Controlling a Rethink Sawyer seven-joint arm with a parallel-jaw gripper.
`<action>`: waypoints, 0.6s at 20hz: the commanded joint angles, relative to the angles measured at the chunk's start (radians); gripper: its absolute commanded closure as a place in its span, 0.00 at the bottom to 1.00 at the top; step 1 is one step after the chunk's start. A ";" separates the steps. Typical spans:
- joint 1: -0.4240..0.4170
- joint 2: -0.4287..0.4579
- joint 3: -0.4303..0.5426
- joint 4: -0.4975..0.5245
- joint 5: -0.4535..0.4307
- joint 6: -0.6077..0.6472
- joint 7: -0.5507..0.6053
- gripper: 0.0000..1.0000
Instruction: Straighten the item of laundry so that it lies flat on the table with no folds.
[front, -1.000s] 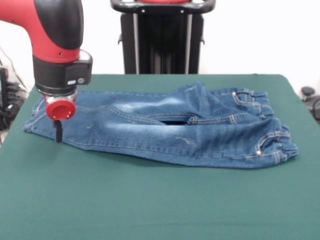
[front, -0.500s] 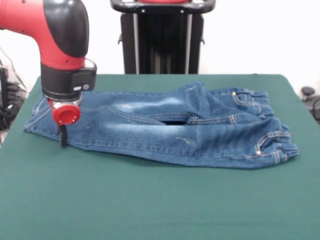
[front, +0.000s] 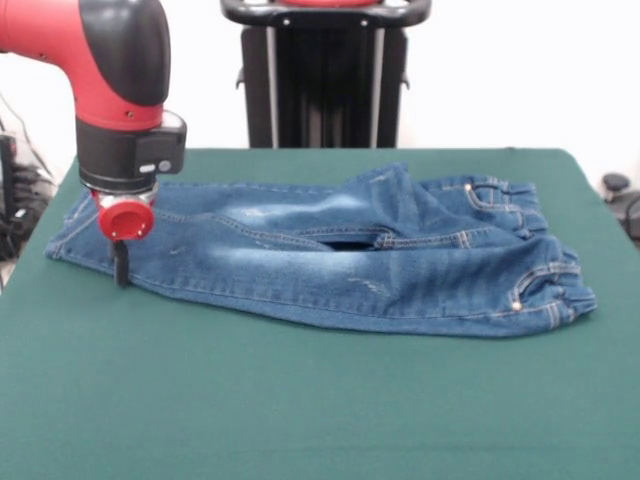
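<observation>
The item of laundry, a small pair of blue jeans, lies lengthwise across the green table. Its waistband is at the right and its leg ends at the left. One leg is folded over near the crotch, leaving a raised flap at the middle top. My gripper hangs from the red and black arm over the left leg end. Its dark fingers are wide open, but line up in view as one narrow bar at the near edge of the denim, not shut on the cloth there.
A black pedestal stands behind the table's far edge. Bare green felt stretches in front of the jeans, with narrower strips at both sides.
The arm swung a little right, then back left. The left leg end of the jeans has shifted slightly left with it.
</observation>
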 joint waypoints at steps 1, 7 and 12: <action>-0.008 0.077 0.086 0.094 -0.054 0.003 -0.064 0.00; -0.001 0.005 0.075 0.143 -0.047 0.040 -0.059 0.00; -0.021 -0.019 0.081 0.161 -0.055 0.022 -0.067 0.00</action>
